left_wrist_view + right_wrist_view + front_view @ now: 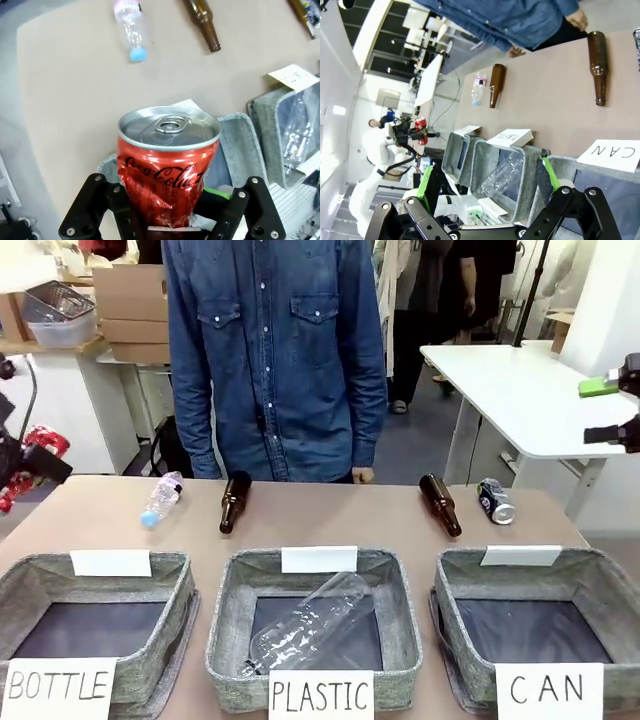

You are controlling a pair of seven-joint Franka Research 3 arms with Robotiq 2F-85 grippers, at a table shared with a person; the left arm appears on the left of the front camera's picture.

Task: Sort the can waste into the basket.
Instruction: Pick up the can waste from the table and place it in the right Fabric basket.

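At the table's left edge, the front view has the left end effector (35, 458) clamped on the red can (45, 443), far from the CAN basket (447, 605) at the right edge; the dark can (495, 501) lies by a brown bottle (440, 504). From the left wrist, the dented can hangs over the BOTTLE basket (240, 145): a slip would missort it. From the right wrist, the right end effector (487, 182) gapes empty; reaching, it might knock that bottle.

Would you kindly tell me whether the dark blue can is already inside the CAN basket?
No, the dark blue can lies on the table beyond the CAN basket, beside a brown glass bottle.
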